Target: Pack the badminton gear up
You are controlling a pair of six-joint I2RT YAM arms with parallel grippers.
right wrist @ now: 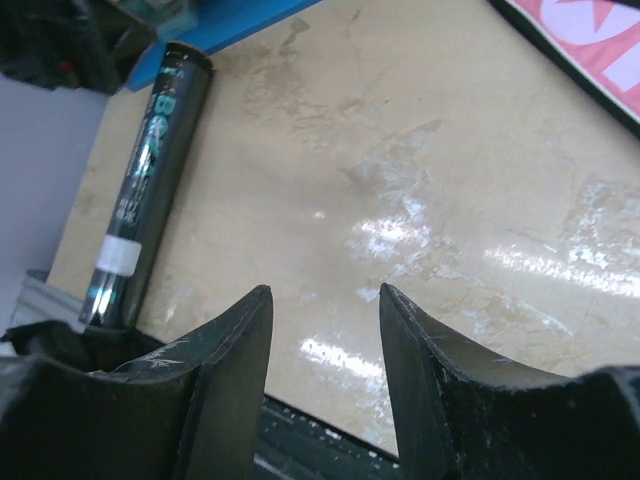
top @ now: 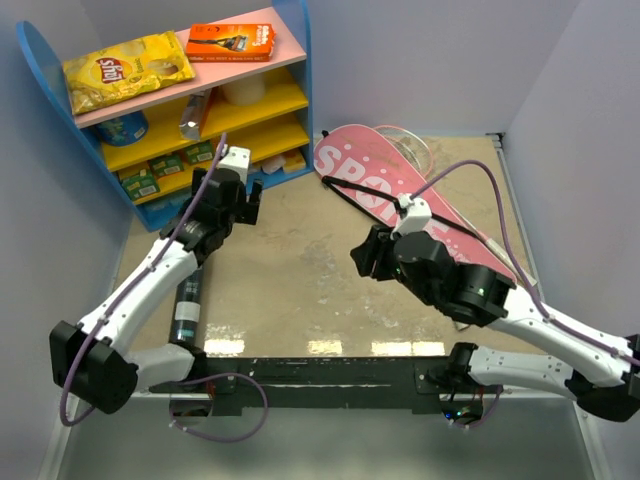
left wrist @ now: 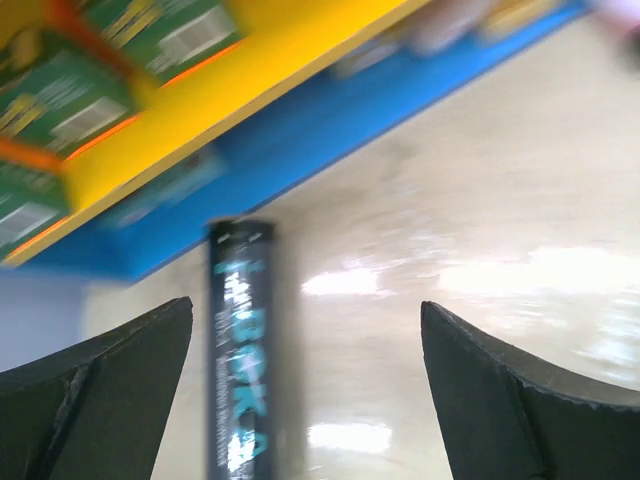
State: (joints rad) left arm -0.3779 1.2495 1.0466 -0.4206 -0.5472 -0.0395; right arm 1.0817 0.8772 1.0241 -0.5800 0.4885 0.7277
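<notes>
Tube [right wrist: 150, 170]: slim, glossy black cylinder

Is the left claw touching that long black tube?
Apart. The left wrist view shows the left gripper wide open, bare table visible between each finger and the black tube.

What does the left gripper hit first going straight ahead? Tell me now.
Most likely the shelf unit: the open left gripper points forward at it, beside the black tube. The bare table lies below. Depth is hard to judge.
</notes>
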